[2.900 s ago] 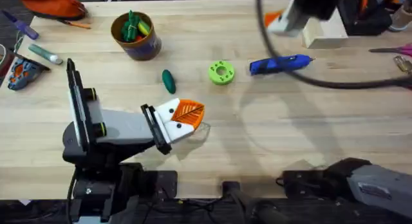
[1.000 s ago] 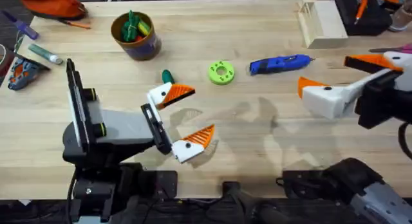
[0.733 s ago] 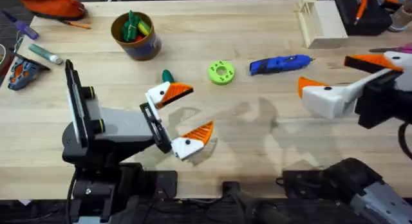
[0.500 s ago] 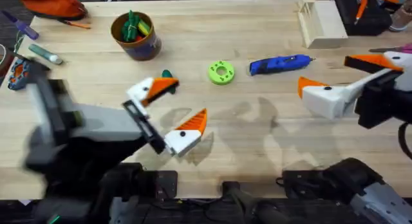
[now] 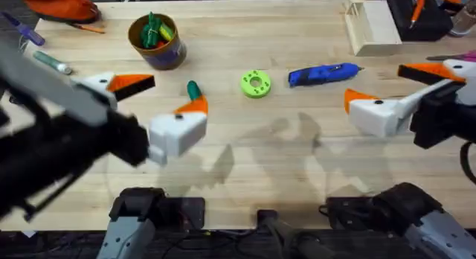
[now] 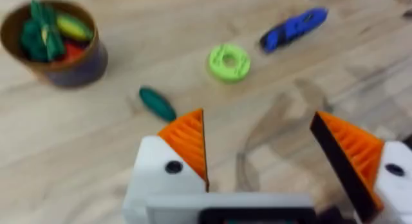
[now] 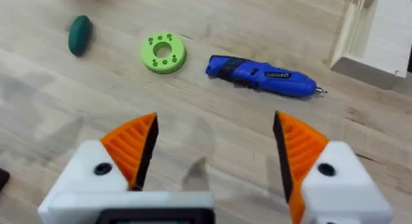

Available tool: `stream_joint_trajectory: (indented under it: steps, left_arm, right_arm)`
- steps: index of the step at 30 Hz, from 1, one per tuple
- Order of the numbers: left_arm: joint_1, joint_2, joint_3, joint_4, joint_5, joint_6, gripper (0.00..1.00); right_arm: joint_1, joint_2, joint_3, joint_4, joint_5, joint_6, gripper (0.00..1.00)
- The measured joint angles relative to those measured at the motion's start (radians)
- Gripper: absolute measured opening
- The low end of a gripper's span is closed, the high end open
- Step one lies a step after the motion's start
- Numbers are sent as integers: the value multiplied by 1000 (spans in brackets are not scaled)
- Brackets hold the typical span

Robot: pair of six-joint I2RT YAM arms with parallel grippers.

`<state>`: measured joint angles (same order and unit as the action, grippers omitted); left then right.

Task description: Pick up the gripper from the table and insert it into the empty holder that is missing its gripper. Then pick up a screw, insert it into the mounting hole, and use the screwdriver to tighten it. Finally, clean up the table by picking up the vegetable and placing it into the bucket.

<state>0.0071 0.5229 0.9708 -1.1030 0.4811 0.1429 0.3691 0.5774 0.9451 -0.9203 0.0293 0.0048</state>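
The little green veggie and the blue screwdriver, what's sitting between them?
The lime-green disc sits between the vegetable and the screwdriver, seen in the overhead view.

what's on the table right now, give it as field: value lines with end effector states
left end effector: open, empty, above the table
right end effector: open, empty
vegetable: lying on the table beside the left end effector's near finger
bucket: upright, far left, toy items inside
lime-green disc: flat, mid table
screwdriver: lying right of the disc
wooden box: far right edge
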Motion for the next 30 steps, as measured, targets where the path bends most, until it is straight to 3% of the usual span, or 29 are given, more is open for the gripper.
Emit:
stream_joint_trajectory:
  steps: [5,11,21,25,30]
  left_arm:
    - [0,181,93,-53,-39,4,985]
    - [0,302,99,-52,-62,-5,986]
    - [-7,513,206,-171,-246,-210,986]
    - [-50,639,281,-220,-348,-306,986]
    - [-135,775,318,-206,-453,-421,987]
  right_arm:
    - [0,0,0,0,0,0,980]
    - [0,0,0,-1,0,0,980]
    - [0,0,0,-1,0,0,978]
    - [0,0,0,-1,0,0,980]
    - [0,0,0,-1,0,0,979]
